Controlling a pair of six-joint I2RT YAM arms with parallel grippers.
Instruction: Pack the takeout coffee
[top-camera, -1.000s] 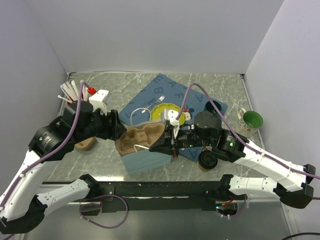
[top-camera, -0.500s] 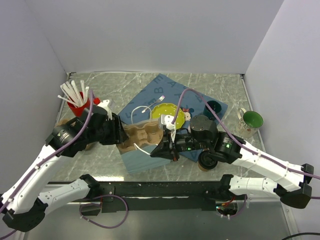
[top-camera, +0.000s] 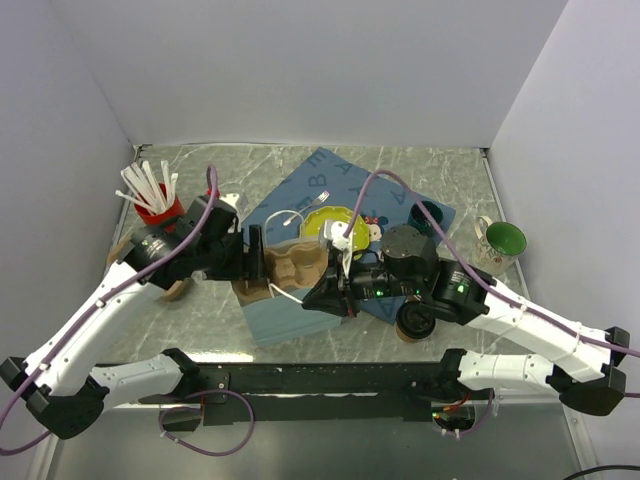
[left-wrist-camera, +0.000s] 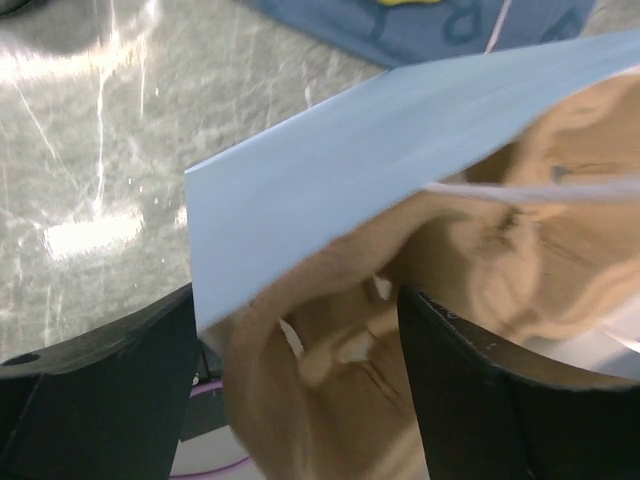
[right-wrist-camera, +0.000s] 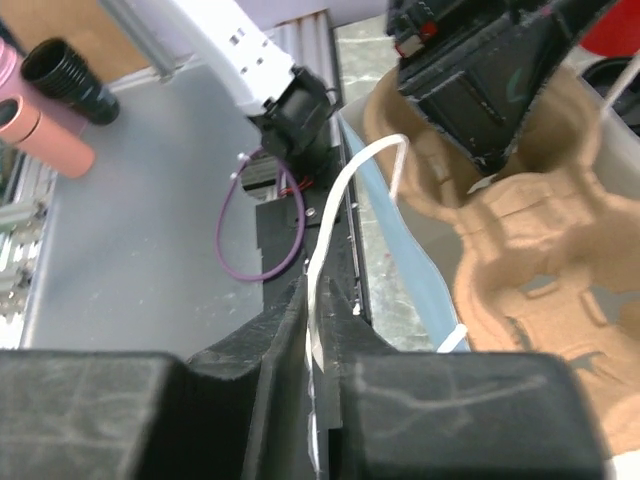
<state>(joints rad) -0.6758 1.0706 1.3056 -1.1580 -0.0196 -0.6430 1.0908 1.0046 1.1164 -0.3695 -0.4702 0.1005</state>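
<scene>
**Coffee outside the bag, both pairs of jaws at the bag's mouth**

Takeout coffee (top-camera: 415, 322) upright on the counter (top-camera: 440, 165), black lid up. Behind the right jaws, tucked close under that arm's wrist; well apart from the left jaws. Touched by neither pair.

Between the two pairs of jaws, a pale blue paper bag (top-camera: 290, 318) with a tan pulp cup carrier (top-camera: 295, 262) sitting in its open mouth.

Right jaws almost together, pinched on a thin white bag handle (right-wrist-camera: 335, 200). Handle rising out of the narrow slit between them and looping over toward the carrier's rim.

Left jaws spread wide, straddling the bag's lip and the near end of the carrier. Impossible to tell whether pressing on either or only framing them.

Just past the carrier and ahead of the right jaws, a blue alphabet mat (top-camera: 335, 175) with a yellow-green plate (top-camera: 328, 222) on it. Farther out to the right jaws' outer side, a dark round cup or lid (top-camera: 428, 213) at the mat's corner, too small to tell which. Beyond it, a green-lined mug (top-camera: 500, 240) on bare counter.

Behind the left jaws and off to their outer side, a red cup of white sticks (top-camera: 158, 208) near the left wall.
</scene>
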